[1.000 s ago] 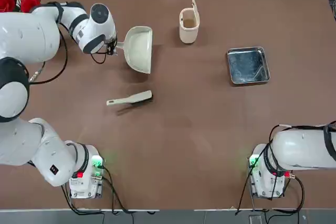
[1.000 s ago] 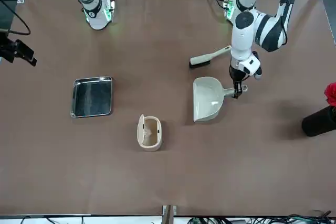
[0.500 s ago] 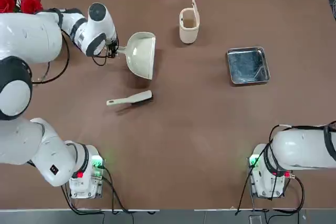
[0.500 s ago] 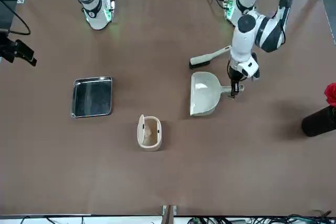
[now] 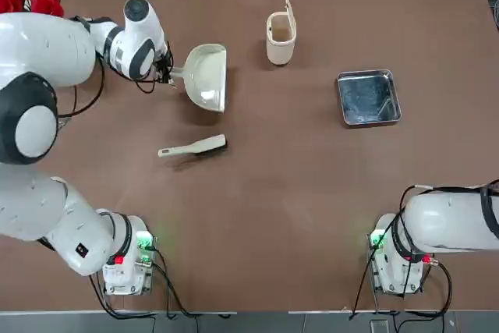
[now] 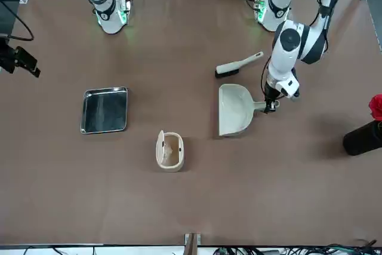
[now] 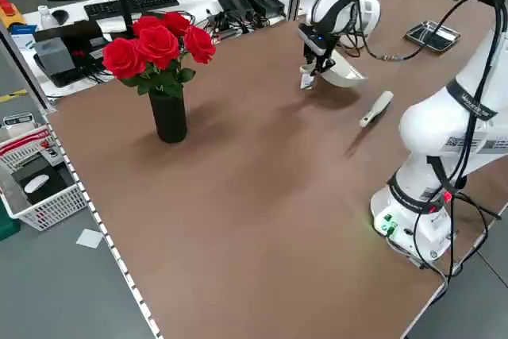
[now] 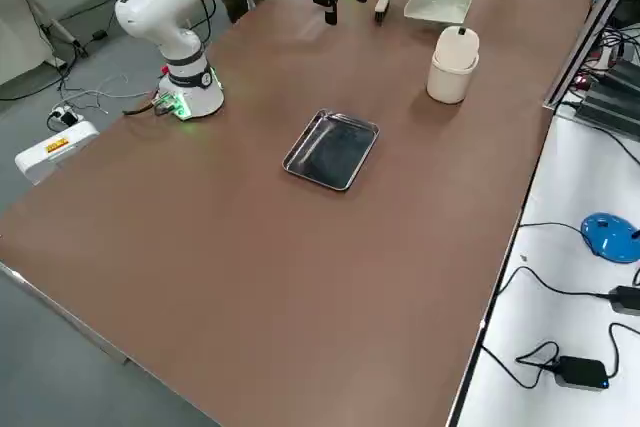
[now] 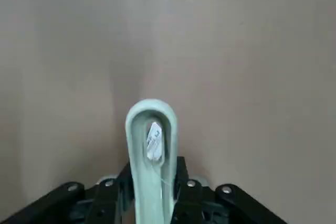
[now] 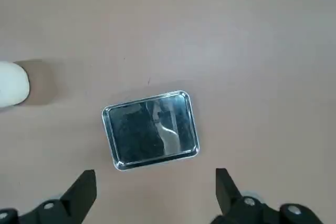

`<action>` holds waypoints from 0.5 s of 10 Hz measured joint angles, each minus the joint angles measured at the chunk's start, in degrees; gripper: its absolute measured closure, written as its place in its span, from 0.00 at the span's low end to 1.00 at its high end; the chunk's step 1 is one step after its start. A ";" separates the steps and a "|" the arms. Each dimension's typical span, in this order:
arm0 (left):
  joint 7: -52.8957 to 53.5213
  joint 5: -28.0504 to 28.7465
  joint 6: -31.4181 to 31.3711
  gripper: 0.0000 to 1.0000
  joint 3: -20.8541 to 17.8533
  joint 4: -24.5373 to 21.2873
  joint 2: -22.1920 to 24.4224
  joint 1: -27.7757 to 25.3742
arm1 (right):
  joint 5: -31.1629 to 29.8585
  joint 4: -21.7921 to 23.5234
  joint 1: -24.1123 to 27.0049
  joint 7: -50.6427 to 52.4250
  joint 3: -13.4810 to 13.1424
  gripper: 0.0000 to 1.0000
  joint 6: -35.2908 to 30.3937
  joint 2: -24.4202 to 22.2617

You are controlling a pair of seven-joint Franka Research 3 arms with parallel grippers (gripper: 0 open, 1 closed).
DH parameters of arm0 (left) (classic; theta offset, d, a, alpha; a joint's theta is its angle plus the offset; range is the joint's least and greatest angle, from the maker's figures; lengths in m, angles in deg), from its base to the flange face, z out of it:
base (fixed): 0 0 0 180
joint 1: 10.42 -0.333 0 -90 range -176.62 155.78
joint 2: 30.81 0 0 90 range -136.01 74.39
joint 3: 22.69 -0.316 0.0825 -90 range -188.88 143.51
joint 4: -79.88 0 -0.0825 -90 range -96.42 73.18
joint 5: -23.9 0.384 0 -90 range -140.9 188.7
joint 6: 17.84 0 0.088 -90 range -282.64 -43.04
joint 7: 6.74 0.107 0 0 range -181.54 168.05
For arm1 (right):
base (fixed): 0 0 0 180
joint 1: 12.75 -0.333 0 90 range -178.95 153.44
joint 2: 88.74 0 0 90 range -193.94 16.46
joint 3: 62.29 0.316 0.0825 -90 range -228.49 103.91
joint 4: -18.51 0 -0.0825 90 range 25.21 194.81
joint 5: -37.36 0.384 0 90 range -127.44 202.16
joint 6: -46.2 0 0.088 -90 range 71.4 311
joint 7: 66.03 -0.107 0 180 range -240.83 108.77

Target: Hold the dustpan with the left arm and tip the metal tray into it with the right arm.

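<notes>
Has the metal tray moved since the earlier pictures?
No; in the top view, the metal tray lies in the same place, right of and below the bin.

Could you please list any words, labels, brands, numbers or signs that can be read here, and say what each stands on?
No text can be read for certain.
White label seen through the slot of the cream-white plastic dustpan's handle: printed, too blurred to read.
Orange label on the white box beyond the table: too small to read.

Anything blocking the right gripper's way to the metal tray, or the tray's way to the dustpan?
Right gripper to metal tray: nothing visible. Tray to dustpan: the cream bin stands between, slightly toward the table's far side.
</notes>
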 joint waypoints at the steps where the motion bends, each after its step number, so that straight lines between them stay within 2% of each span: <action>1: 1.35 -0.68 0.00 0.68 0.01 2.05 -2.53 -0.27 | -0.02 0.00 0.05 0.00 -0.08 0.00 0.72 0.29; 3: 8.16 -6.40 0.07 0.68 0.25 4.75 -7.06 -0.22 | -0.02 0.01 0.19 0.00 -0.18 0.00 1.83 1.00; 5: 16.61 -13.86 2.82 0.68 0.26 6.23 -8.21 -0.23 | -0.03 0.00 0.23 -0.01 -0.20 0.00 2.17 1.22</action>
